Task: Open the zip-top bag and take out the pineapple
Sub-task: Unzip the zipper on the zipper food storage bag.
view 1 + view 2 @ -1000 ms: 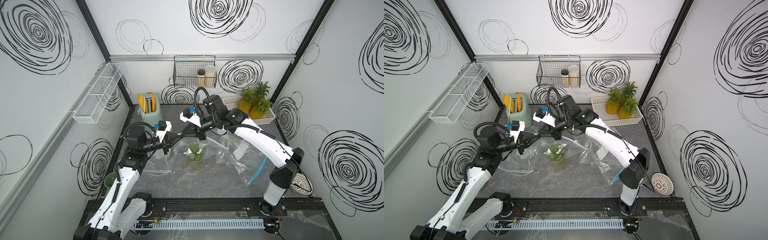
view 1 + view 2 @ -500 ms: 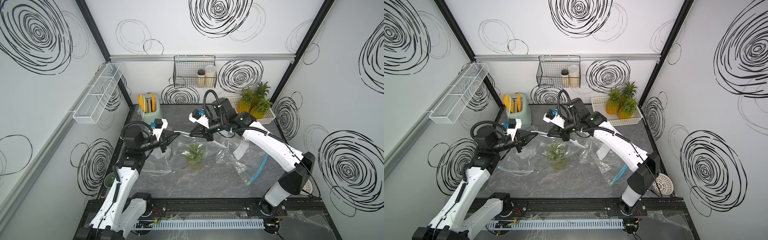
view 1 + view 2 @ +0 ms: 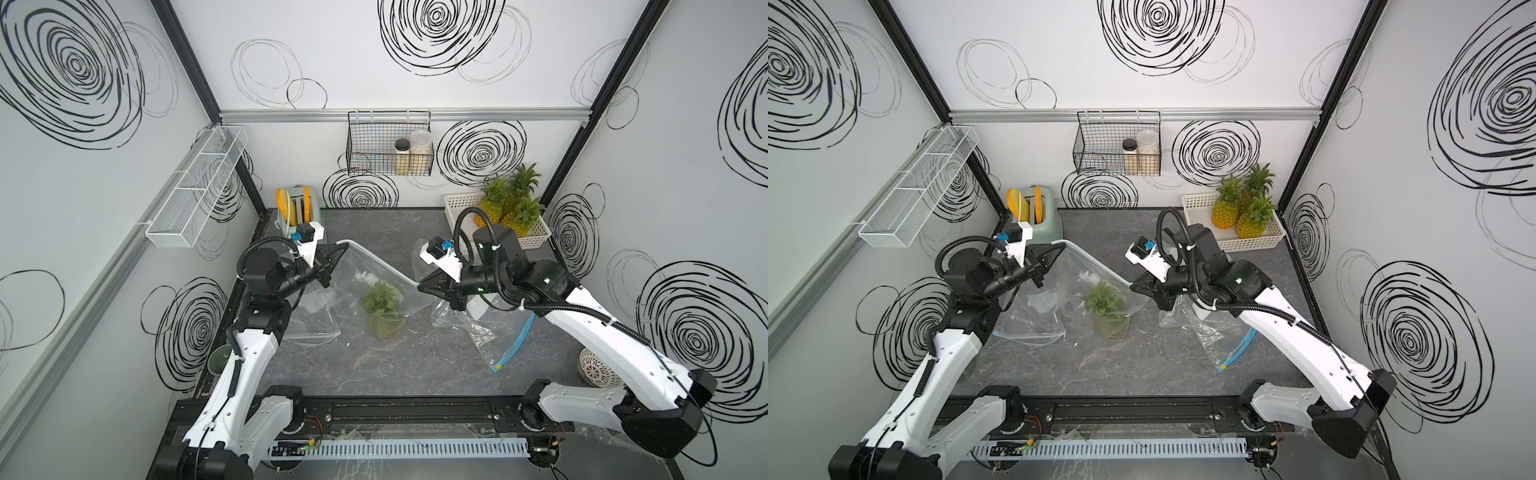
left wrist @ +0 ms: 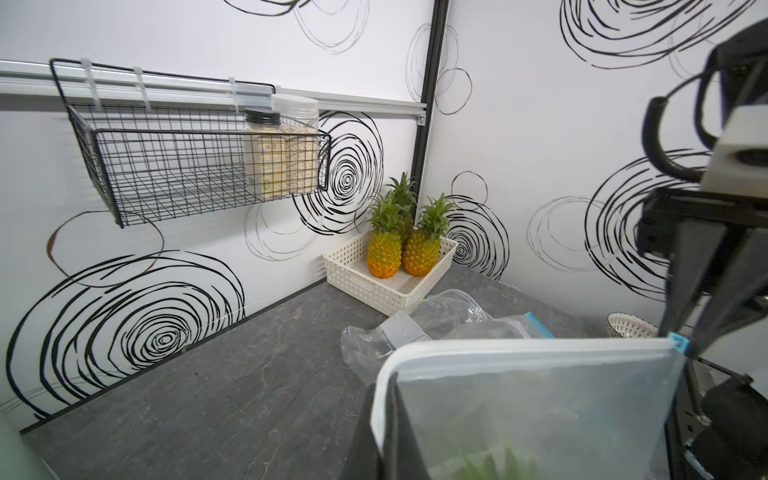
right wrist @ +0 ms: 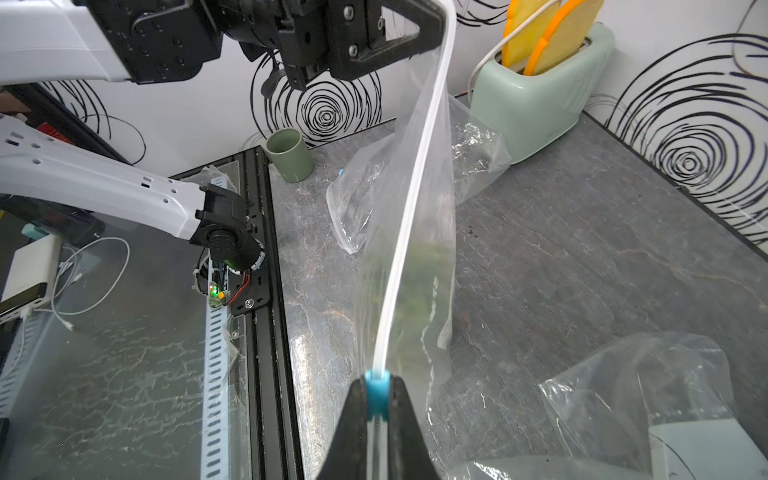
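Observation:
A clear zip-top bag (image 3: 374, 278) hangs stretched above the table between my two grippers. Its white zip strip (image 5: 415, 199) runs taut from one to the other. The left gripper (image 3: 345, 246) is shut on the bag's upper corner (image 4: 384, 374). The right gripper (image 3: 419, 285) is shut on the blue slider (image 5: 377, 390) at the strip's other end. The pineapple (image 3: 382, 307) sits inside the bag with its green crown up and its base on the table; both top views show it (image 3: 1108, 309). I cannot tell whether the bag's mouth is parted.
Two empty clear bags lie crumpled, one on the left (image 3: 309, 320) and one with a blue zip on the right (image 3: 490, 336). A white basket (image 3: 455, 203) of pineapples stands back right, a green toaster (image 3: 299, 212) back left, a green cup (image 3: 220, 359) front left and a white bowl (image 3: 598, 370) far right.
The right gripper has slid rightward and toward the front along the zip with the slider, widening the gap between the grippers. The left gripper has risen slightly, still holding the corner.

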`<action>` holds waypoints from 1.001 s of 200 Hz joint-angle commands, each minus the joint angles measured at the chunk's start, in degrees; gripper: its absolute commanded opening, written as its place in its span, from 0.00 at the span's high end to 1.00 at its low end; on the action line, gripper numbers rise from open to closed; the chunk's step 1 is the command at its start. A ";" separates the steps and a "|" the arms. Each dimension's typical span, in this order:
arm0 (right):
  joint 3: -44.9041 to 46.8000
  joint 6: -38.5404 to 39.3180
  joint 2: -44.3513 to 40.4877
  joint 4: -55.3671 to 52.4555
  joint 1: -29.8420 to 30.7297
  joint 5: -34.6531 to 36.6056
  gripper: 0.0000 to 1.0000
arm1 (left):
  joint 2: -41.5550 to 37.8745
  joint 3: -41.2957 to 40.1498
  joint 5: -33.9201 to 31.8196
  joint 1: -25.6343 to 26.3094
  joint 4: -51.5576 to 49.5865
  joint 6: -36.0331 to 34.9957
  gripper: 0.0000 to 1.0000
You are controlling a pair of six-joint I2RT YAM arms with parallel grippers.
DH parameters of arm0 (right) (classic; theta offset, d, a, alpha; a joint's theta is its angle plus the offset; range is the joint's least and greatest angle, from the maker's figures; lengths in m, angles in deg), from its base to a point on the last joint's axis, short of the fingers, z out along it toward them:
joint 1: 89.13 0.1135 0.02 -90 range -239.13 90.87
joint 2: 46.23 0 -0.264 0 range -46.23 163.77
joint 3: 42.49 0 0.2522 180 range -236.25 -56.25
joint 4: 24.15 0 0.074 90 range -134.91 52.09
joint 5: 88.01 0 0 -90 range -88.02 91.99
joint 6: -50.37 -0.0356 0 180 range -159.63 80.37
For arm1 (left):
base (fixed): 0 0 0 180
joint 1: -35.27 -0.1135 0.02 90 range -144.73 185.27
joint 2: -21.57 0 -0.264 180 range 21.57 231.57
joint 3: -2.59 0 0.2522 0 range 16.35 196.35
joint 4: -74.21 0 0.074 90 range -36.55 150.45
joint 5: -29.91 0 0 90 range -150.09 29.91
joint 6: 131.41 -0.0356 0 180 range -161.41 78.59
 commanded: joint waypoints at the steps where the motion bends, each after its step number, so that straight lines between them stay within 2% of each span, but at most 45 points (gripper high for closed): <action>1: 1.57 -3.76 -3.30 -5.44 1.72 1.30 1.00 | 0.58 -0.44 -10.41 -2.29 12.31 4.46 1.00; 79: 6.01 -8.31 -4.69 -1.48 8.48 0.05 1.00 | 5.32 0.64 -12.27 0.87 15.13 4.71 1.00; 96: 6.54 -8.54 -4.09 -0.25 8.79 0.11 0.93 | 6.22 0.72 -12.02 2.00 15.06 4.86 0.98; 99: 6.61 -8.64 -4.07 -0.04 8.79 0.27 0.92 | 6.34 0.77 -12.01 2.21 14.89 4.82 0.93; 108: 6.59 -8.67 -3.81 0.57 8.71 0.62 0.90 | 6.45 0.83 -11.95 2.87 14.65 4.75 0.89; 116: 6.18 -8.59 -3.57 0.86 8.70 1.10 0.83 | 6.41 0.81 -11.92 3.37 14.47 4.74 0.83; 122: 5.61 -8.57 -3.30 1.04 8.70 1.83 0.76 | 6.30 0.90 -11.82 3.64 14.50 5.01 0.74; 132: 4.16 -8.28 -2.96 1.14 8.62 2.97 0.71 | 6.18 1.22 -10.63 3.75 14.05 5.55 0.56; 146: 2.01 -8.08 -2.50 1.44 8.29 5.02 0.65 | 5.70 2.50 -9.58 3.84 11.83 5.56 0.46; 177: -0.89 -9.22 -1.79 3.87 4.56 8.87 0.55 | 3.65 6.43 -9.96 3.81 2.40 2.76 0.39; 200: -1.05 -12.78 -2.48 6.87 -1.47 10.58 0.51 | 1.35 7.44 -10.44 3.92 -3.76 2.35 0.37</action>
